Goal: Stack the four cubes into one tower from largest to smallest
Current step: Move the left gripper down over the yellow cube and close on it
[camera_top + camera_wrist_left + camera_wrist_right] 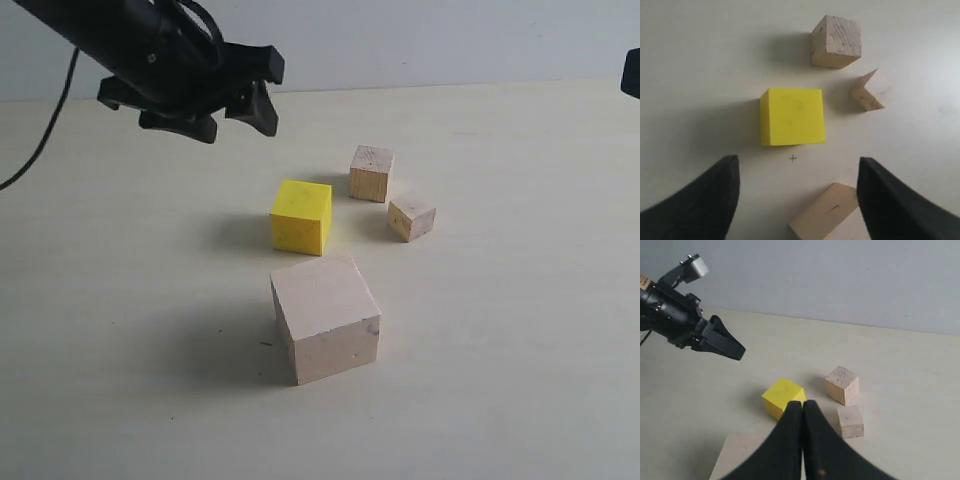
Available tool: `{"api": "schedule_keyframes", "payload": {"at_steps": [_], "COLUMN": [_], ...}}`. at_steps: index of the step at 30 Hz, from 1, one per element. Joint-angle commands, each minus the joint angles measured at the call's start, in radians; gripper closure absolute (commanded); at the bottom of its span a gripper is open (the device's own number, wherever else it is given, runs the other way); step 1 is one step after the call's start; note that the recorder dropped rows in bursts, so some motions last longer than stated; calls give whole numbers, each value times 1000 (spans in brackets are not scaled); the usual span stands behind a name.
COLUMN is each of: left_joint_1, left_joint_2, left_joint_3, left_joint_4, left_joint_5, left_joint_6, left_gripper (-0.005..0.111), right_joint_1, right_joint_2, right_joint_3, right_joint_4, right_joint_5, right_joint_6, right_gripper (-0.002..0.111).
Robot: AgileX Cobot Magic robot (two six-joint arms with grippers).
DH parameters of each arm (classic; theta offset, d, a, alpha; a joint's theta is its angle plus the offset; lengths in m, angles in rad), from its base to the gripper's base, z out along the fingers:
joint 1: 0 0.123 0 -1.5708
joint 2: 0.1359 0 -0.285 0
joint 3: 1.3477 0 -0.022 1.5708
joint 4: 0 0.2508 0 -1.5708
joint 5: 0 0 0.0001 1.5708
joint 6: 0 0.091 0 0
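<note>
The left hand (235, 122) hung above the surface (520, 330) at the far left, tilted down toward the cubes. Its two fingers were spread wide and it held nothing. The right hand (802, 405) was raised at the right, and its fingers were pressed together with nothing between them. All four cubes lay apart on the surface, none on top of another. The pale largest cube (325, 315) was nearest and the yellow cube (301, 215) just behind it. The bigger tan cube (371, 172) was farther to the right, and the smallest tan cube (411, 216) was near it. In the left wrist view a small cross mark (792, 158) showed on the surface beside the yellow cube.
</note>
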Motion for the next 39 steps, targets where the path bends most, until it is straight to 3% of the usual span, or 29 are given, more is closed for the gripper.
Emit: {"api": "schedule_keyframes", "payload": {"at_steps": [1,12,21,25,34,39], "left_joint_1": [-6,-39,-39,-39,-40,-40], "left_joint_2": [99,311,316,324,407,433], "left_joint_3": [-58,-237,-246,-246,-309,-352], "left_joint_4": [-101,-86,-74,-120,19,25], "left_joint_5": [29,99,24,-2,113,144], "left_joint_6": [94,119,133,133,83,83], "left_gripper": [30,31,30,15,15,15], "right_joint_1": [4,4,4,4,4,4], "right_joint_2": [2,2,2,2,2,2], "right_joint_3": [-6,-6,-6,-6,-6,-6], "right_joint_4": [-6,-8,-8,-8,-8,-8], "right_joint_5": [-1,15,16,15,17,17], "right_joint_6": [-5,-5,-7,-9,-9,-7], "right_gripper": [108,108,108,108,108,108]}}
